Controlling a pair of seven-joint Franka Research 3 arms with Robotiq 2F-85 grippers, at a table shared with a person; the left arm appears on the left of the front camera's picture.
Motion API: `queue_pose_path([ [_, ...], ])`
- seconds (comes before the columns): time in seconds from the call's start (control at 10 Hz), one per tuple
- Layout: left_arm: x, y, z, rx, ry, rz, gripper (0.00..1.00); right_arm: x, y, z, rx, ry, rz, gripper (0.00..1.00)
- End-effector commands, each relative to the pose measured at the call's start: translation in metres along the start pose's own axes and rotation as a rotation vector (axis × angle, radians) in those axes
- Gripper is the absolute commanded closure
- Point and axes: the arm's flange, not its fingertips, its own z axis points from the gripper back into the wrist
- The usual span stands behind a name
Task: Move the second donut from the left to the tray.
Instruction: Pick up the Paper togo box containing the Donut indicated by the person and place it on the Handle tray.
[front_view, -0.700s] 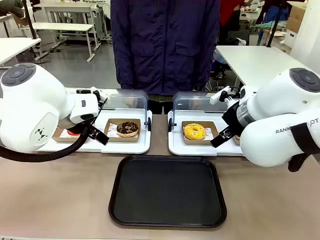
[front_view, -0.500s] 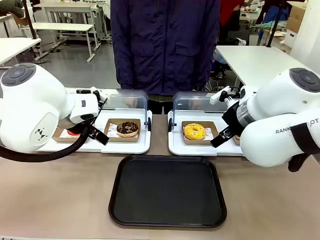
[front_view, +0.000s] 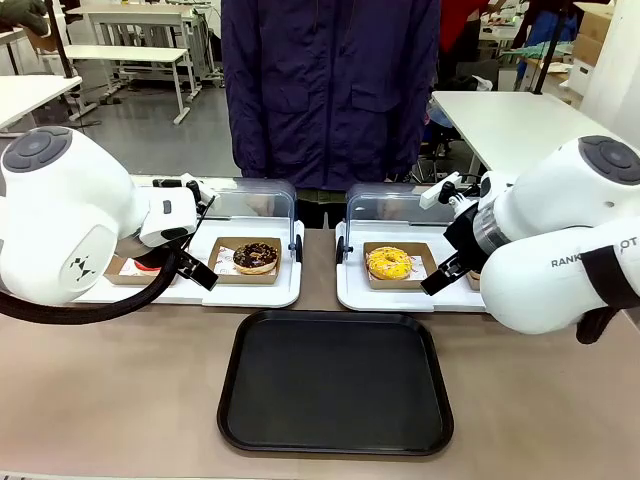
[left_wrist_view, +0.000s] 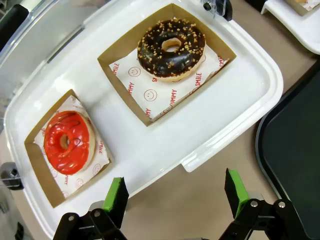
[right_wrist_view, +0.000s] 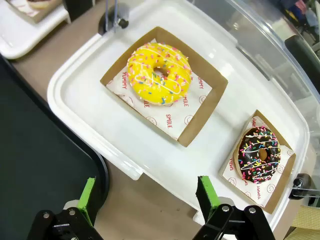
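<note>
The second donut from the left (left_wrist_view: 171, 48), chocolate-glazed with light crumbs, lies in a small brown cardboard tray; in the front view this donut (front_view: 256, 256) sits on the left white display tray. My left gripper (left_wrist_view: 176, 192) hovers open above that display tray's near edge, short of the donut, with nothing between its green pads. The black tray (front_view: 335, 383) lies flat at the table's middle, and its rim (left_wrist_view: 295, 150) shows at the right of the left wrist view. My right gripper (right_wrist_view: 147, 195) hangs open over the right display tray's edge, near a yellow donut (right_wrist_view: 159, 74).
A red-glazed donut (left_wrist_view: 68, 142) sits beside the chocolate one. A dark donut with coloured sprinkles (right_wrist_view: 260, 154) lies beside the yellow one. Both white display trays (front_view: 290, 290) have clear lids (front_view: 255, 200) raised at the back. A person in a dark jacket (front_view: 330, 90) stands across the table.
</note>
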Motion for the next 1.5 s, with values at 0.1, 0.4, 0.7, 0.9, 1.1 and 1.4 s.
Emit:
queue_pose_path([
  [0.1,0.002,0.001,0.001,-0.001,0.001,0.000,0.00,0.000,0.000,0.000,0.000,0.000,-0.001,0.00],
  [0.4,0.019,0.012,0.015,-0.033,-0.020,0.008,0.00,0.022,-0.019,0.023,0.006,-0.016,0.016,0.00],
  [0.7,0.062,0.061,0.089,-0.128,-0.048,-0.001,0.00,0.065,-0.090,0.119,0.072,-0.100,0.004,0.00],
  [0.9,0.073,0.101,0.132,-0.288,-0.050,-0.091,0.00,0.049,-0.146,0.179,0.177,-0.162,0.016,0.00],
  [1.1,0.062,0.147,0.157,-0.429,-0.111,-0.211,0.00,0.006,-0.208,0.215,0.258,-0.247,0.011,0.00],
  [1.4,0.002,0.220,0.182,-0.489,-0.288,-0.295,0.00,-0.076,-0.265,0.241,0.368,-0.381,0.060,0.00],
])
